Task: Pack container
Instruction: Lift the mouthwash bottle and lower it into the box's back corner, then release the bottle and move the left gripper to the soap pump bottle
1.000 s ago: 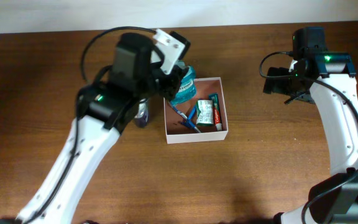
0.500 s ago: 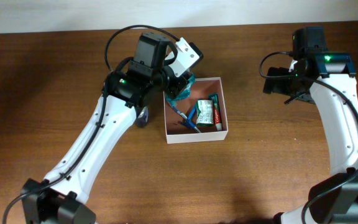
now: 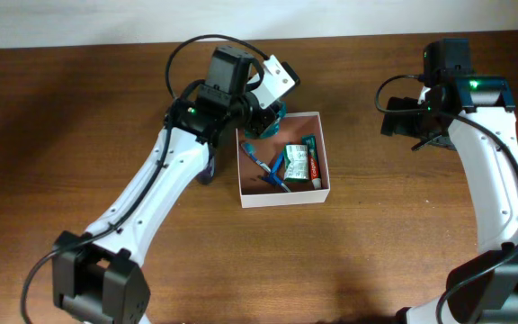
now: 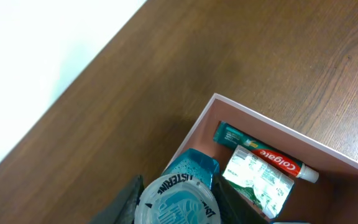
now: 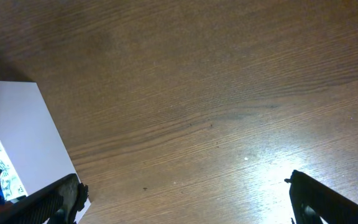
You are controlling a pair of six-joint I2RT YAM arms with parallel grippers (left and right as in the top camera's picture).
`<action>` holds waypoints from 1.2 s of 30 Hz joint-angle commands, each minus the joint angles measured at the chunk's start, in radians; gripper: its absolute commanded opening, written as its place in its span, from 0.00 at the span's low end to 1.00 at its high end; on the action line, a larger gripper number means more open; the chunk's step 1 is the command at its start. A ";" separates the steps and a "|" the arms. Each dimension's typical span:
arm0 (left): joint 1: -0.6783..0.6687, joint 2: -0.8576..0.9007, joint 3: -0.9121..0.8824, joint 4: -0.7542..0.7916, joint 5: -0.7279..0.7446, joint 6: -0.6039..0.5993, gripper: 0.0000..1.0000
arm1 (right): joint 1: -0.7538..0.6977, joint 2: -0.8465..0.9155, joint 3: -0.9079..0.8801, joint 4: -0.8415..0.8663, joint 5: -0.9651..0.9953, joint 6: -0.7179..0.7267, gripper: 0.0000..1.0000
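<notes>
Over the container's [image 3: 286, 198] corner, left fingers [image 4: 125, 203] clasping the mouthwash bottle [image 4: 176, 200] have shifted slightly; right fingers [image 5: 55, 202] splayed.

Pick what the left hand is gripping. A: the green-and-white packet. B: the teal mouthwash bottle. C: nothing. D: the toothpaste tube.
B: the left wrist view shows the left hand closed around the teal mouthwash bottle near its cap, at the corner of the container; the toothpaste lies loose inside.

Overhead straight down, wrist views close, sharing container [image 3: 286, 197]
</notes>
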 commanded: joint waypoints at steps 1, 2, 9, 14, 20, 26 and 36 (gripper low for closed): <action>0.026 0.020 0.031 0.024 0.072 0.020 0.29 | -0.004 -0.010 0.008 0.000 0.013 0.000 0.98; 0.032 0.027 0.031 0.024 0.081 0.020 0.28 | -0.004 -0.010 0.008 0.000 0.013 0.000 0.98; 0.076 0.073 0.031 0.026 0.115 0.019 0.29 | -0.004 -0.010 0.008 0.000 0.013 0.000 0.98; 0.081 0.108 0.031 0.026 0.130 0.019 0.42 | -0.004 -0.010 0.008 0.000 0.013 0.000 0.98; 0.081 0.129 0.031 0.026 0.129 0.019 0.42 | -0.004 -0.010 0.008 0.000 0.013 0.000 0.98; 0.081 0.130 0.031 0.030 0.130 0.019 0.48 | -0.004 -0.010 0.008 0.000 0.013 0.000 0.98; 0.082 0.063 0.068 0.041 0.129 -0.079 0.54 | -0.004 -0.010 0.008 0.000 0.013 0.000 0.98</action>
